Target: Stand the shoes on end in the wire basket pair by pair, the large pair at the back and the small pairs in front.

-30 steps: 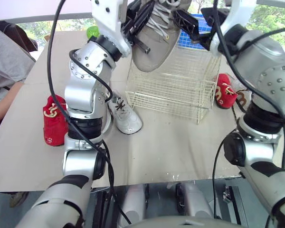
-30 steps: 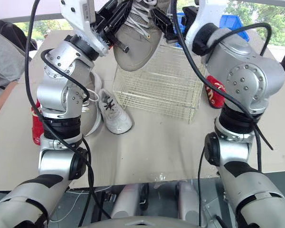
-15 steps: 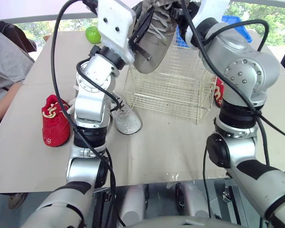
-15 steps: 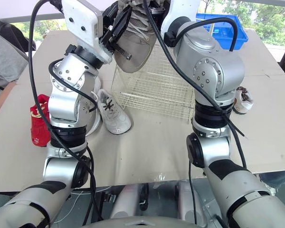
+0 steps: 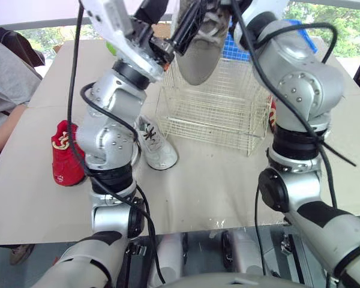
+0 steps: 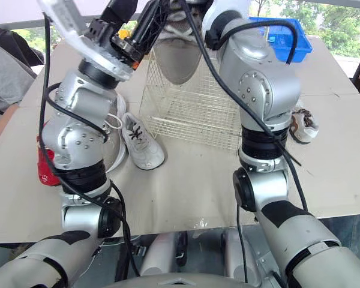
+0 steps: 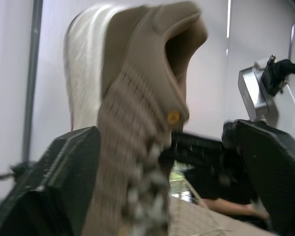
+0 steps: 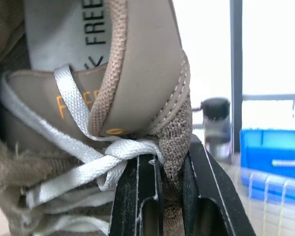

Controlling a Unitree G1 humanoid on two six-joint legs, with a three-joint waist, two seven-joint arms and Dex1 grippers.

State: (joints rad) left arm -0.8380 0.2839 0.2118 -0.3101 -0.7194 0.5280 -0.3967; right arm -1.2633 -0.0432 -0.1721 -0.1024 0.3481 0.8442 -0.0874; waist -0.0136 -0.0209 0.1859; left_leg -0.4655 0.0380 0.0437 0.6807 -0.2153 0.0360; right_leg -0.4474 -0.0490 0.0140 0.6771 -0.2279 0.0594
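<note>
- The large tan shoe (image 5: 199, 54) hangs in the air over the wire basket (image 5: 228, 114). Its long axis is near upright, toe down and heel up, and the toe is just above the basket's rim on the robot's left side.
- The right end effector (image 8: 169, 157) is narrowed onto the knit collar beside the white laces and carries the shoe from above.
- The left end effector (image 7: 164, 132) is spread wide with the shoe between its fingers. One finger is against the sole side and the other stands apart from the laces.
- Both arms are at the shoe. The basket lies straight below, so the coming move looks like a lowering toward the back wall, with the toe clearing the rim wire.
- No shoes can be seen in the basket.
- On the bench (image 5: 216, 180) a white shoe (image 5: 158, 146) lies just beside the basket and a red shoe (image 5: 66, 153) farther left. A brown-trimmed shoe (image 6: 303, 126) lies on the robot's right.
- A blue crate (image 6: 285, 36) stands behind, and a person's sleeve (image 5: 6, 84) is at the left edge.
</note>
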